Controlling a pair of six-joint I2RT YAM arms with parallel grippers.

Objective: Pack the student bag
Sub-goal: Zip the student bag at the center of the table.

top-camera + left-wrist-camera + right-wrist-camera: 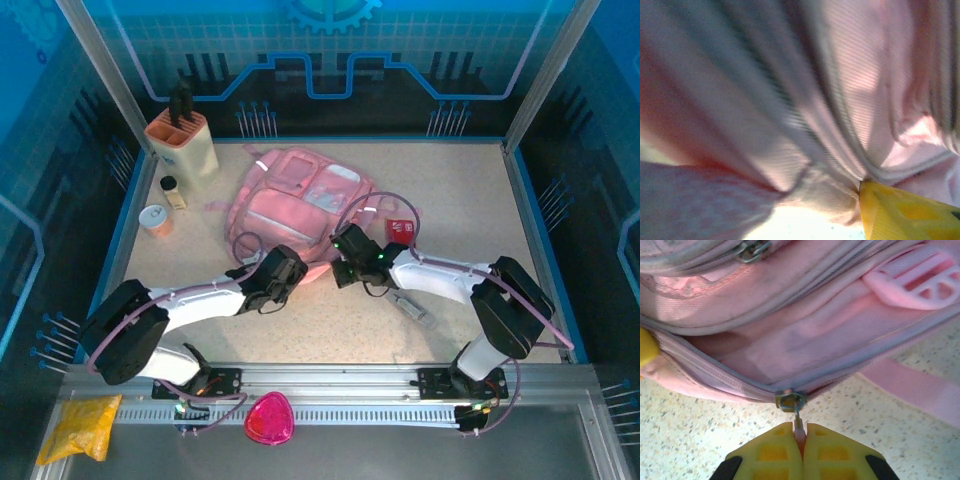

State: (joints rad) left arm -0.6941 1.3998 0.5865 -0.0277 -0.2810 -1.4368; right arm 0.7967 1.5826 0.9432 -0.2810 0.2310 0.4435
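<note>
Student bag point(300, 195): one, pink, lying flat mid-table point(480, 200), its near edge between the two pincers.
Arms: two, both reaching in to that near edge.
Left pincer point(293, 265): close against the bag's fabric. One yellow finger point(900, 215) shows in its wrist view, and the pincer is part open.
Right pincer point(800, 429): closed, two yellow fingers pinching the zipper pull point(798, 421).
Zipper sliders: two in the right wrist view, the lower slider point(790, 401) above the pull, the upper slider point(752, 250) at the top edge.
Strap point(920, 390): one, flat on the table.
Holder point(182, 145): one, orange and cream, far left, dark handles standing in it.
Small bottle point(172, 190): one, near the holder.
Round container point(155, 218): one, just beside the bottle.
Red box point(398, 228): one, at the bag's right side.
Magenta pouch point(269, 418): one, on the near rail between the arm bases.
Yellow packet point(80, 425): one, near left corner.
</note>
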